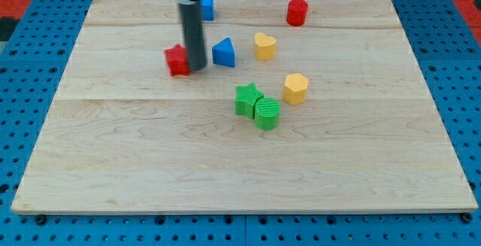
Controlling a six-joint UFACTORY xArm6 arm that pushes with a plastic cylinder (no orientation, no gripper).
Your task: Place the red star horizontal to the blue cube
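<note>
Wooden worktop [240, 163] lies on a blue pegboard surface [30, 126]. The arm carries no gripper, so nothing spreads or pinches; it ends in a dark rod [192, 28] coming down from the view's top edge. My tip [197, 68] rests on the board directly against the right side of the red star [178, 60], touching it or very nearly so.

The red star sits in the top-left part of the worktop, well in from the left edge. The blue cube [207, 6] stands close to the top edge, above and slightly right of the star, partly hidden behind the rod.

A blue triangular block [224, 53] stands just right of the tip, roughly level with the star. A yellow heart [264, 46] lies just beyond it, towards the right. A red cylinder [297, 11] stands near the top edge, right of centre. A yellow hexagonal block [296, 88] sits near the middle of the board. A green star [247, 98] and a green cylinder [267, 113] lie touching each other at the centre, left of and below the yellow hexagonal block
</note>
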